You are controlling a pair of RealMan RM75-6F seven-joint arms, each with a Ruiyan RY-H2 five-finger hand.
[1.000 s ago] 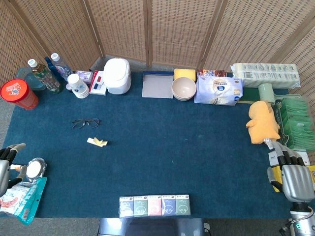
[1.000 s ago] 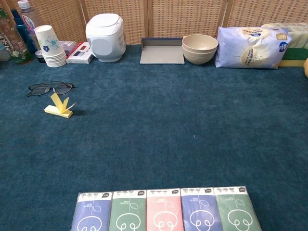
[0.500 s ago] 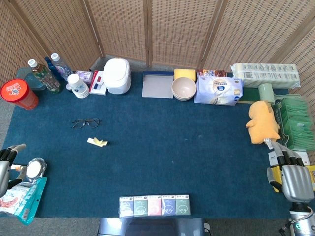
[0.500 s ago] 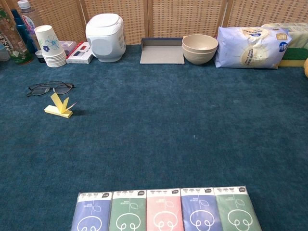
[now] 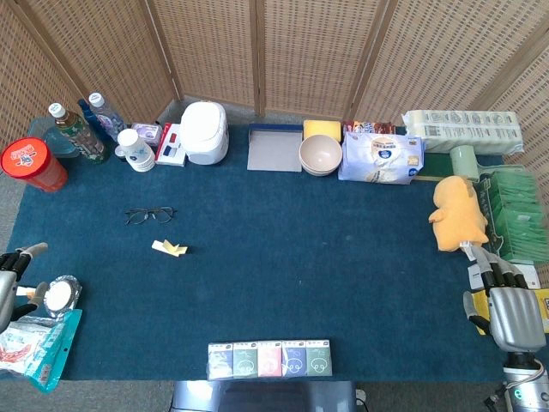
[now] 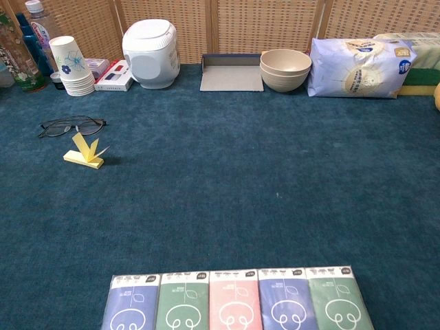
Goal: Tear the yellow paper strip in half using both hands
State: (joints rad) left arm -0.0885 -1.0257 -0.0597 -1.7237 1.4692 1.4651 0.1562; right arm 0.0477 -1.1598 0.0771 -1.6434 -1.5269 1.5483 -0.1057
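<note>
1. Fingers: left hand sits at the left table edge, fingers apart, nothing in them. Right hand sits at the right edge, back of hand to the camera, fingers extended and slightly spread, holding nothing. Both show in the head view only.
2. Yellow paper strip lies on the blue table, left of centre, just in front of the eyeglasses. It is folded or crumpled, with flaps standing up, and is well apart from both hands.
3. Stage, my read: nothing has been grasped yet, and the reach is still ahead.
4. Risks:
   - The strip is small and light on a fuzzy cloth, so a pinch from above may push it away or flatten it.
   - The eyeglasses are close, so a wide left approach could snag them.
   - The right hand has to cross most of the table, and the tissue packs at the front edge lie near a low path.
   - Two large hands on a short strip leave little room for grips, so it may slip out rather than tear.
5. Hidden or unclear:
   - The left hand is cut off by the frame edge, beside a foil-topped cup and a snack bag.
   - The right palm is not visible.
   - The strip's true length and fold layout can't be made out.
</note>
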